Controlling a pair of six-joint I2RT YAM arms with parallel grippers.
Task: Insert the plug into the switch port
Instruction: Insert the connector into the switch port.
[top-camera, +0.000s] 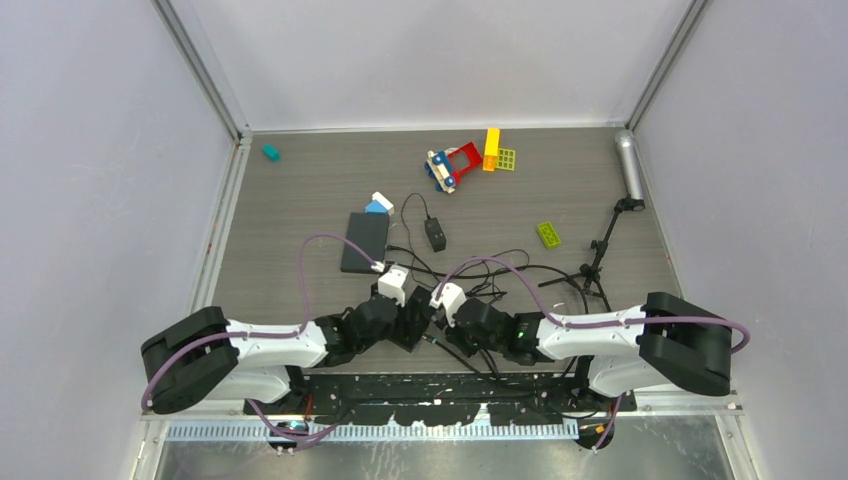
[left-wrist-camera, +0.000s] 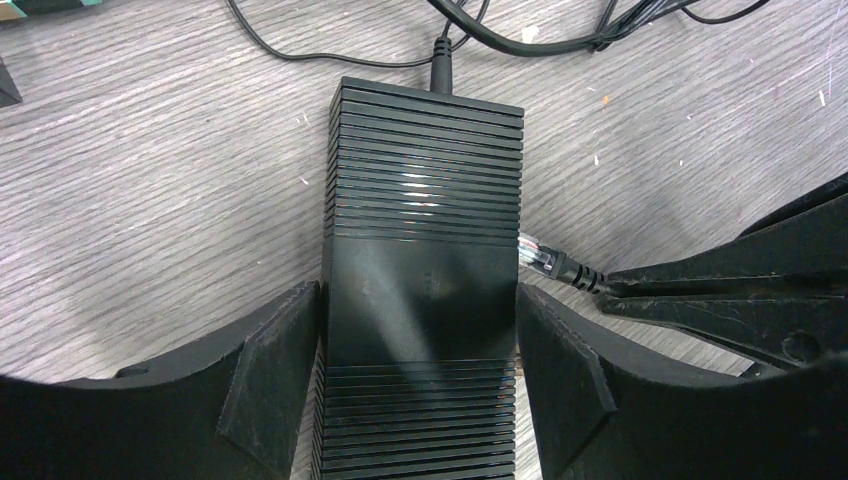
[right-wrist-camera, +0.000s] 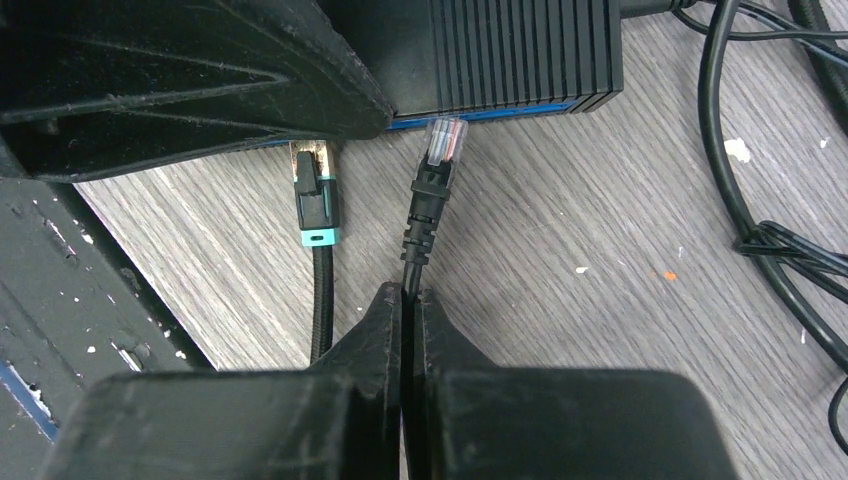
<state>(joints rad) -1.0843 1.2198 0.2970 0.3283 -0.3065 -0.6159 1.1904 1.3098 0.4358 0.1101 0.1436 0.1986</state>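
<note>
The switch (left-wrist-camera: 420, 200) is a black ribbed box lying on the wooden table. My left gripper (left-wrist-camera: 418, 350) has a finger on each of its long sides and is shut on it. The plug (right-wrist-camera: 443, 140) has a clear tip and a black boot. My right gripper (right-wrist-camera: 408, 295) is shut on its cable just behind the boot. The plug's tip points at the blue-edged side of the switch (right-wrist-camera: 520, 50), right at that face and not visibly inside it. The plug also shows in the left wrist view (left-wrist-camera: 535, 252). In the top view both grippers (top-camera: 405, 325) (top-camera: 440, 322) meet near the front edge.
A braided cable with a teal connector (right-wrist-camera: 315, 205) lies beside the plug, its metal tip at the same switch face. Loose black cables (right-wrist-camera: 760, 230) lie to the right. A flat black box (top-camera: 363, 242), a small adapter (top-camera: 435, 235), toy bricks (top-camera: 465, 160) and a microphone stand (top-camera: 625, 200) lie farther back.
</note>
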